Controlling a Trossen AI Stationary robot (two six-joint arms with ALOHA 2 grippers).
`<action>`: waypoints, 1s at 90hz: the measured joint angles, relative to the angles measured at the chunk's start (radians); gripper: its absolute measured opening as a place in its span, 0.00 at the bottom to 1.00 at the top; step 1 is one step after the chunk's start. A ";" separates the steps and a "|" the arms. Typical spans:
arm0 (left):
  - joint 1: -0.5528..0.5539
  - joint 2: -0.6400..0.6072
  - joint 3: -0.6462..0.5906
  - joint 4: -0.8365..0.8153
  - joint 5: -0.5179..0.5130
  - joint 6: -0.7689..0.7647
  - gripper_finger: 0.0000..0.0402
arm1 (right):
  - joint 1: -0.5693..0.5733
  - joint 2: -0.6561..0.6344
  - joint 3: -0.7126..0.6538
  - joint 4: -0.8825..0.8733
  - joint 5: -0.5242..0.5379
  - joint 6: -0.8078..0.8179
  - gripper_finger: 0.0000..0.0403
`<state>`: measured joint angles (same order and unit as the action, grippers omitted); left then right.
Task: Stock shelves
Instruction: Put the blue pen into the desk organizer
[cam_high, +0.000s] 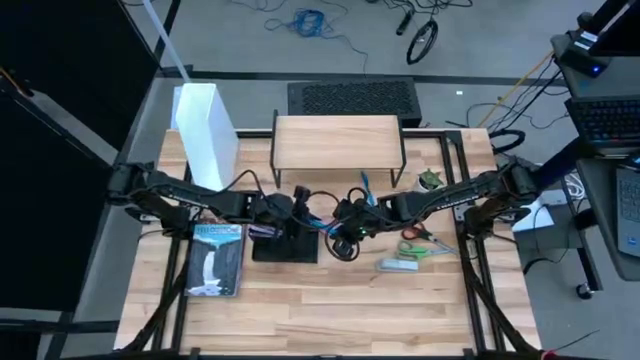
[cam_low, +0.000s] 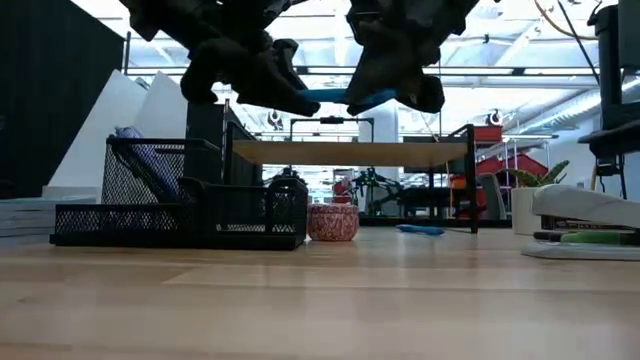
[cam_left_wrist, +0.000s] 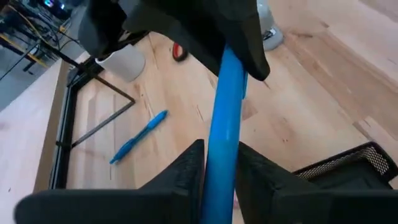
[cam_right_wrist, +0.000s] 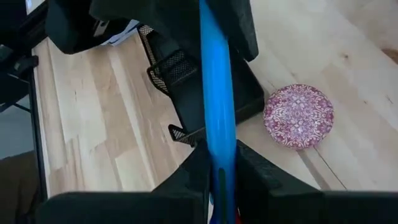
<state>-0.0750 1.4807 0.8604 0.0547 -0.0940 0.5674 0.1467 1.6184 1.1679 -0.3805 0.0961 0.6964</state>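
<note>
- The left gripper (cam_left_wrist: 219, 171) and the right gripper (cam_right_wrist: 219, 163) meet in the air above the middle of the table, each clamped on one end of the same blue pen (cam_low: 340, 97), which spans level between them.
- Left wrist view: the blue pen sits squeezed between the left fingers (cam_left_wrist: 186, 168) and runs up into the dark fingers of the other arm.
- Right wrist view: the pen passes between the right fingers (cam_right_wrist: 249, 163) and up into the left arm's gripper.
- Straight below the left gripper stands a black mesh organizer tray (cam_low: 180, 215), on the wooden table (cam_high: 330, 310).
- Just beside the tray, under the right gripper, lies a small round pink patterned tin (cam_right_wrist: 298, 116).
- Out past the left gripper on its outer side lies a book (cam_high: 218, 259), flat on the table.
- Out past the right gripper on its outer side lie green-handled scissors (cam_high: 412, 248) and a pale stapler (cam_high: 397, 265).
- A second blue pen (cam_left_wrist: 138, 137) lies on the table beyond the grippers, near the riser's black leg.
- Farther beyond both grippers, at the back of the table, stand the shelves (cam_high: 338, 140), a low riser with a light-wood top on black legs.
- Beside the shelves, beyond the left arm, stands a tall white file box (cam_high: 205, 135).
</note>
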 joint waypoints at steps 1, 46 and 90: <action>0.000 0.000 0.000 0.000 0.000 0.000 0.14 | 0.000 0.000 0.000 0.000 0.000 0.000 0.08; 0.000 -0.005 0.000 -0.009 0.003 -0.059 0.05 | 0.005 -0.023 0.000 0.009 0.014 -0.062 0.23; 0.003 -0.323 0.001 -0.125 -0.019 -0.219 0.05 | 0.096 -0.124 -0.019 0.046 0.350 -0.343 0.40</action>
<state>-0.0723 1.1576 0.8612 -0.0703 -0.1128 0.3487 0.2423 1.4942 1.1489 -0.3341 0.4457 0.3535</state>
